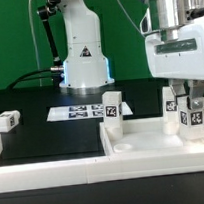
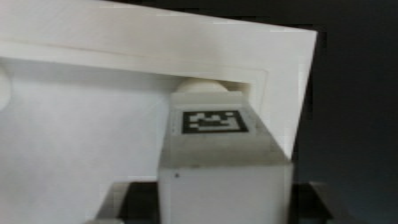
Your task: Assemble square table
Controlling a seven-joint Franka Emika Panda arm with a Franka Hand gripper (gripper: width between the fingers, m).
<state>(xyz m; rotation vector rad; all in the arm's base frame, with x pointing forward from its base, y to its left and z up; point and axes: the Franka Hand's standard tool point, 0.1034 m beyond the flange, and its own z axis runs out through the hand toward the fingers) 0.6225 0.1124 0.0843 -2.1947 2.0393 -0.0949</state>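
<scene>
The square table's white slab (image 1: 143, 138) lies at the front right of the exterior view. One white tagged leg (image 1: 112, 107) stands upright at its far left corner. My gripper (image 1: 193, 110) hangs over the slab's right end, shut on another tagged leg (image 1: 195, 122) that it holds upright against the slab. A tagged white face (image 1: 172, 106) shows just to that leg's left. In the wrist view the held leg (image 2: 214, 135) runs out from my gripper (image 2: 217, 205) to the slab's corner (image 2: 107, 70), with dark fingers (image 2: 143, 205) on both sides. A loose leg (image 1: 3, 121) lies far left.
A long white border rail (image 1: 56, 174) runs along the front of the black table. The marker board (image 1: 79, 112) lies flat at the foot of the arm's white base (image 1: 83, 56). Black cables trail at the back left.
</scene>
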